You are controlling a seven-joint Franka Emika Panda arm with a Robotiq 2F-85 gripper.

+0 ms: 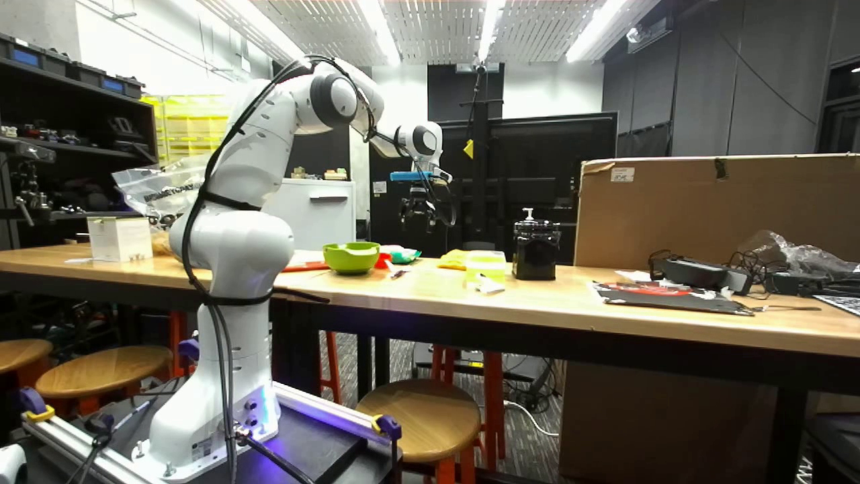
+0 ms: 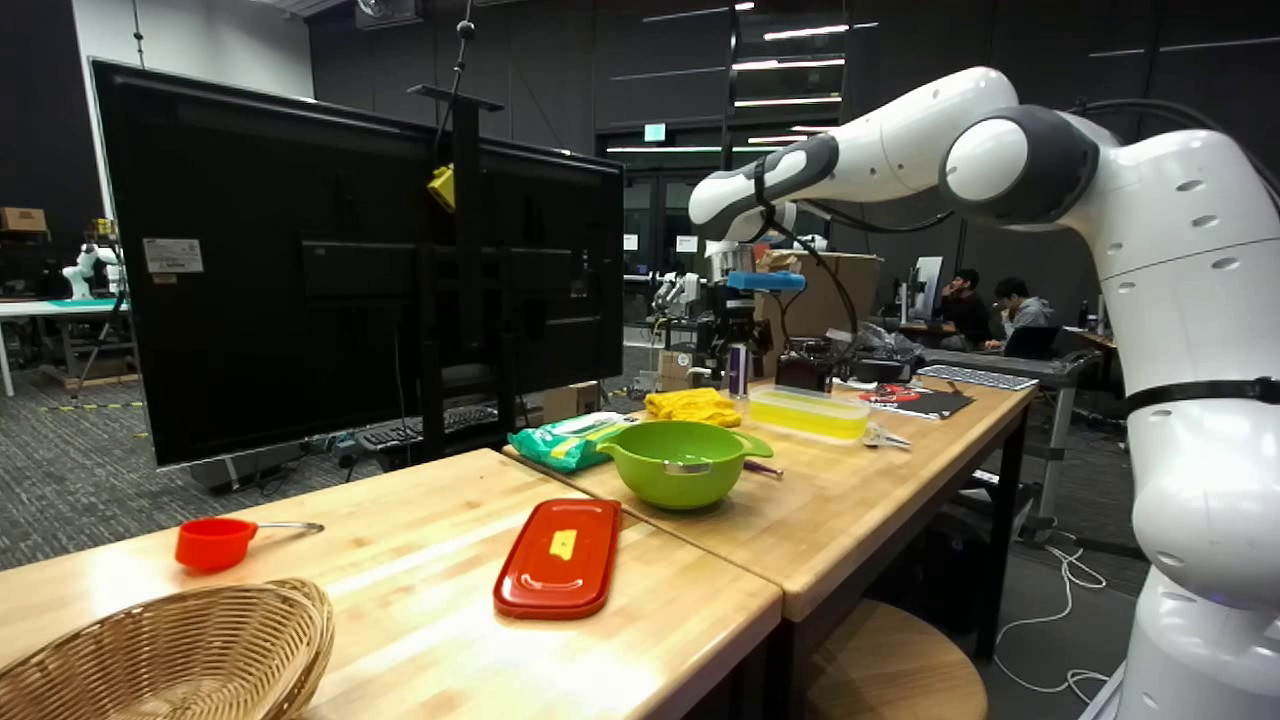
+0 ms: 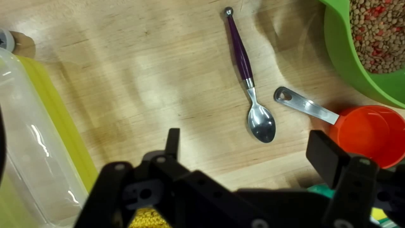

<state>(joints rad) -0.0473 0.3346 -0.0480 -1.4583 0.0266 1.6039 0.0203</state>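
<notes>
Arm (image 1: 262, 154): rose upright from its base (image 1: 201, 417), bent sharply at a raised elbow (image 1: 334, 99), then sloped outward and down to the wrist (image 1: 423, 141).
Gripper (image 3: 250, 146): hung beneath the wrist, pointed down, with air showing between its tips and the wooden table (image 3: 190, 88) in an exterior view.
Fingers (image 3: 173, 141): stood spread wide, one at each side of a broad gap, in the wrist view.
Spoon (image 3: 248, 80): lay flat on the table below the fingers; in the wrist view, showed its steel bowl inside their gap and pointed its purple handle away from them.
Red measuring cup (image 3: 367, 133): sat just beside one finger in the wrist view, partly covered by it, with its metal handle reaching back toward the spoon.
Green bowl (image 3: 340, 47): stood beyond that same finger and the cup, holding brown and red grains (image 3: 379, 38).
Plastic tub (image 3: 33, 126): stood past the opposite finger, translucent, with yellow along its side.
Yellow cloth (image 2: 693, 405): lay near the tub; peeked out under the gripper's body, behind the fingers, in the wrist view.
Green packet (image 2: 565, 442): showed partly behind the bowl-side finger in the wrist view.
Red lid (image 2: 560, 575): lay well away from the fingers, beyond the green bowl.
</notes>
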